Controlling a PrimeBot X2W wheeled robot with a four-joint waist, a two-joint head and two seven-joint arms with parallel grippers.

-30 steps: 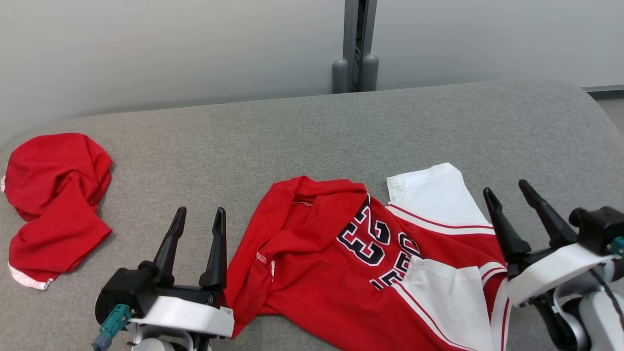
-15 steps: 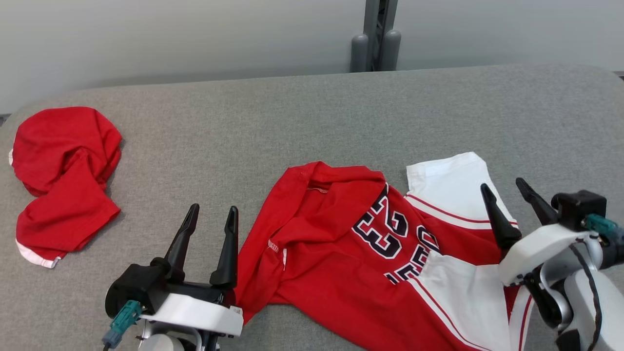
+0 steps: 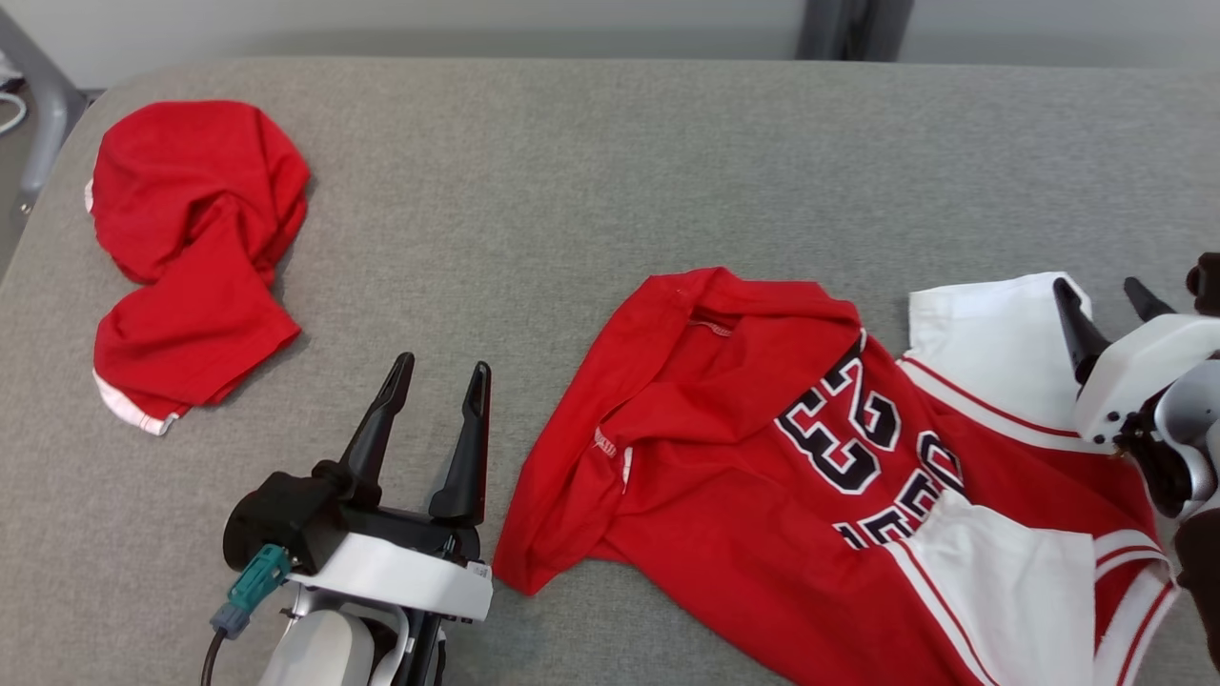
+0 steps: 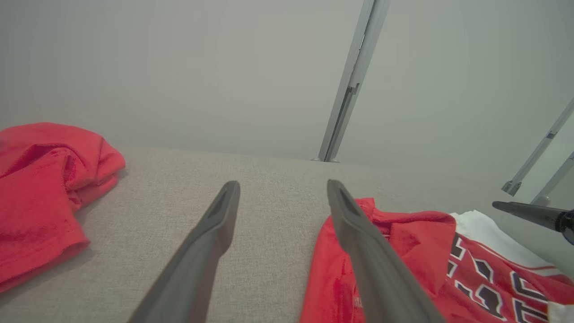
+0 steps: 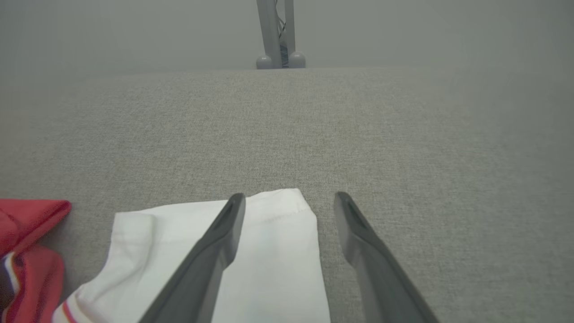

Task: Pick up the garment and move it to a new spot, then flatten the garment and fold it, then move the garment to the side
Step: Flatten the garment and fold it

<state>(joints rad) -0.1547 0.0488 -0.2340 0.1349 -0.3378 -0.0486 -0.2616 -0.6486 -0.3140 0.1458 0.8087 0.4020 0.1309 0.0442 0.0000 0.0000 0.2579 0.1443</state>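
The red jersey (image 3: 743,457) with dark numbers lies crumpled on the grey counter (image 3: 591,171), toward the right and near side in the head view. The left hand (image 3: 443,364) is open and holds nothing. It hangs over bare counter just beside the left edge of the jersey. The right hand (image 3: 1094,284) is also open and empty, with its two fingers spread above the far corner of the white sleeve (image 5: 278,242). I cannot tell if they touch the cloth. A second red garment (image 3: 191,248) lies bunched at the far left, well apart from the jersey.
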